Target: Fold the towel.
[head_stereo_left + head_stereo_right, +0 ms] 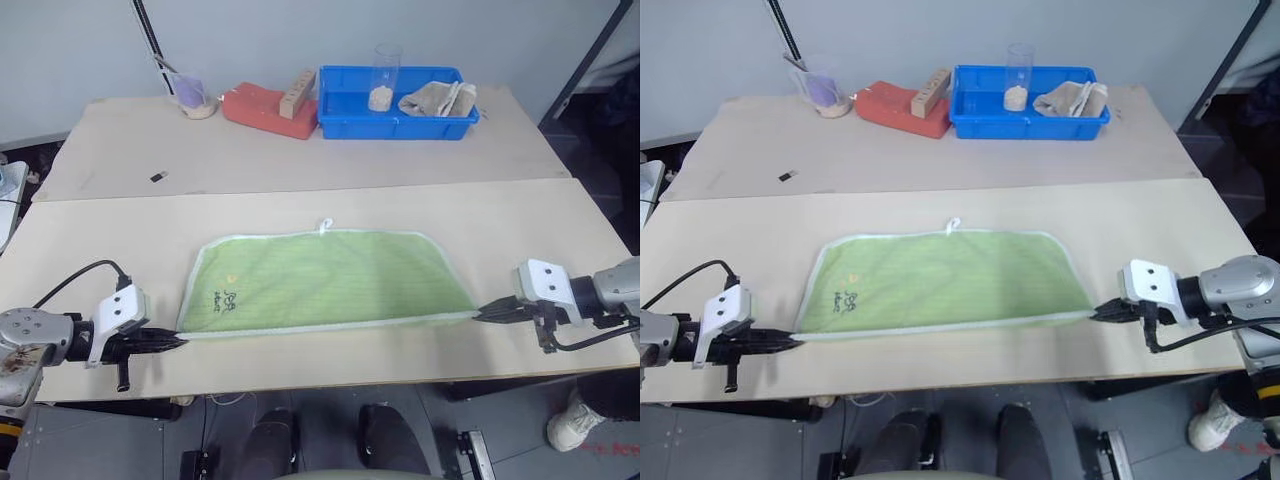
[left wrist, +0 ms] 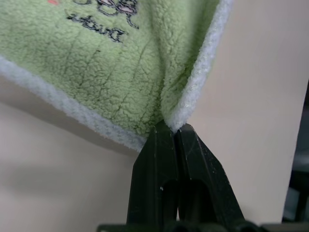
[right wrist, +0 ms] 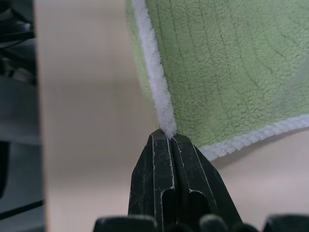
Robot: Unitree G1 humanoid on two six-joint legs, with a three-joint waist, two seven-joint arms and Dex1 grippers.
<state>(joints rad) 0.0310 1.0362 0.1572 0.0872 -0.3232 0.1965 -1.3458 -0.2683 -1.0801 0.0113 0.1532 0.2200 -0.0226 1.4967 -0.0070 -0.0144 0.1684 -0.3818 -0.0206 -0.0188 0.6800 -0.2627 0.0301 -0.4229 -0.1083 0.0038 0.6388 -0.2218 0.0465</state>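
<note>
Towel lies spread on near surface, long edge L–R, logo toward L end, hang loop at far edge centre. Looks already doubled once, can't be sure.

L gripper at near-L corner, jaws clenched on the white edging; the left wrist view shows the corner pinched right at the tips. R gripper at near-R corner, jaws likewise clamped on edging. Near edge pulled taut betw. the two, lifted clear of the surface.

Step in hand, by my read: both near corners held, ready to carry near edge over to far edge.

How to do it well:
- Keep both hands level and moving together; uneven lift = skewed fold.
- Hold light tension L–R so the edge doesn't sag mid-way, but not so much that corners slip. Grip is only on the edging, thin bite.
- Lift enough for cloth to clear itself, then lay near corners on far corners.
- Far edge is unpinned; dragging fwd may slide the whole towel. Arc up and over instead.
- Release only once the corners rest flat.

Bin and clutter at back are well apart, no clash likely.
</note>
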